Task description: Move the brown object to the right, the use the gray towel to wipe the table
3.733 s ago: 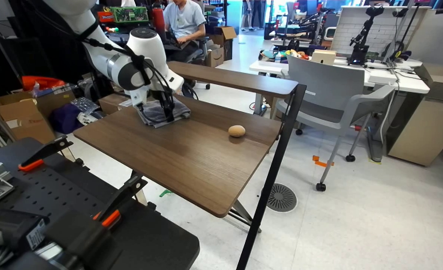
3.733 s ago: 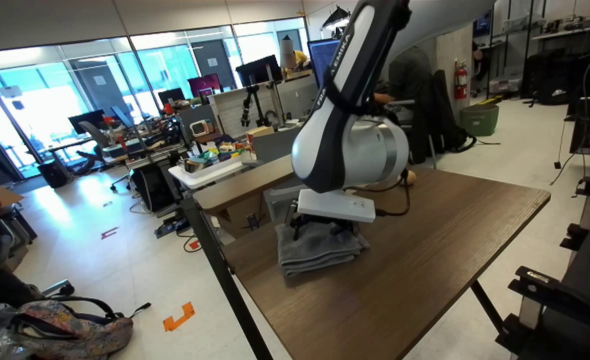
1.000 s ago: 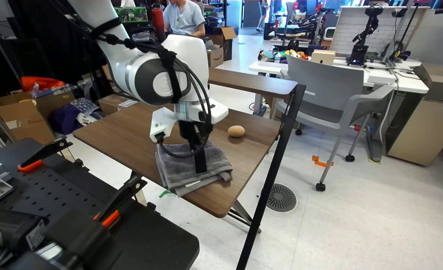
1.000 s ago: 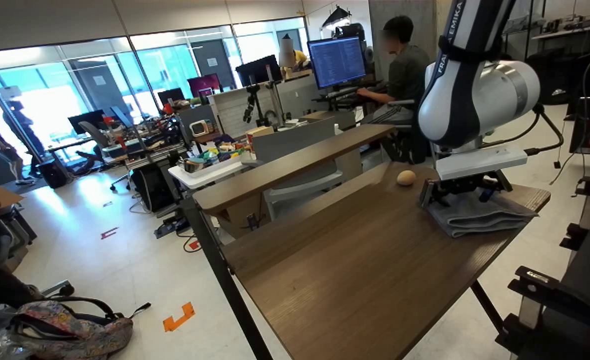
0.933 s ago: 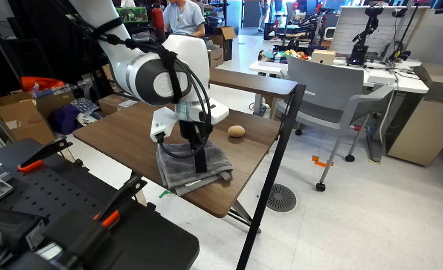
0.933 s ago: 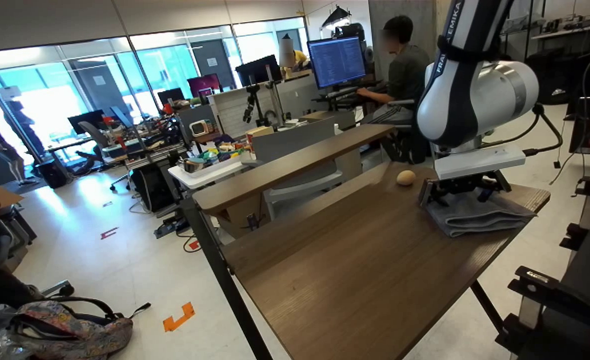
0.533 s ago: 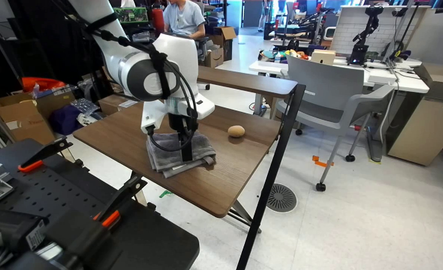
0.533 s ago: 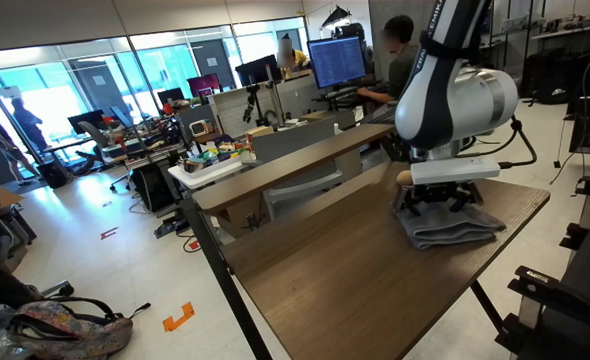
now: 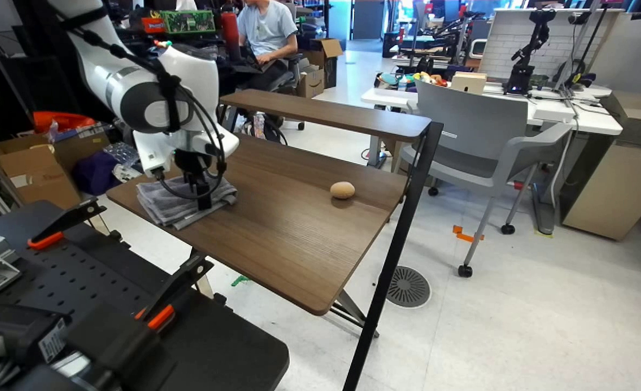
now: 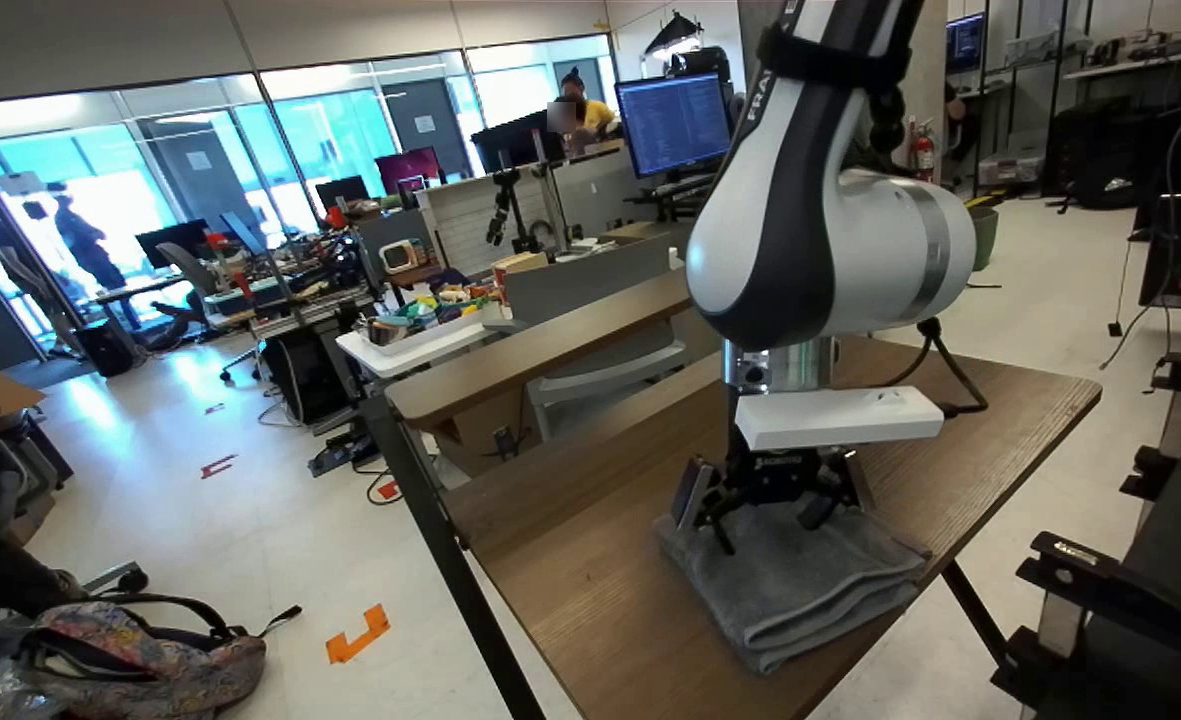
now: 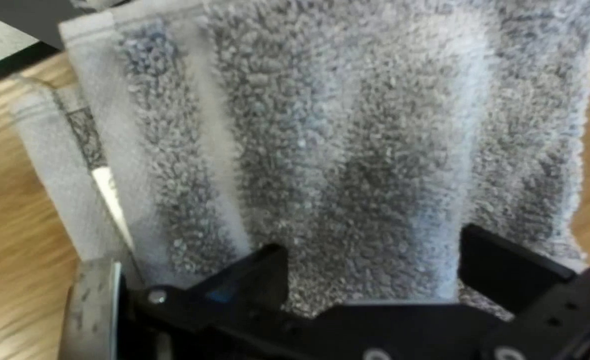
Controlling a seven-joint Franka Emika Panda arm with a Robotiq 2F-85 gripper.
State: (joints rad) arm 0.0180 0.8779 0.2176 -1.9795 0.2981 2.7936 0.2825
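Note:
The brown object, a tan egg-shaped thing (image 9: 342, 190), rests on the wooden table (image 9: 282, 233) toward its far right in an exterior view. The arm hides it in an exterior view, and it is outside the wrist view. The folded gray towel (image 9: 160, 203) lies flat near the table's left edge; it also shows in an exterior view (image 10: 810, 605) and fills the wrist view (image 11: 334, 125). My gripper (image 9: 203, 202) is down in the towel. Its fingers (image 11: 373, 250) stand apart with ridged cloth between them, not pinching it; the fingertips' ends are partly hidden.
A raised wooden shelf (image 9: 325, 111) runs along one long side of the table. A slanted black post (image 9: 396, 250) stands at the table's end. A black bench with clamps (image 9: 173, 285) stands near the opposite side. A gray chair (image 9: 472, 133) is beyond.
The gripper and towel have slid together to the left in an exterior view, after an earlier sweep toward the near right. The brown object has stayed in place.

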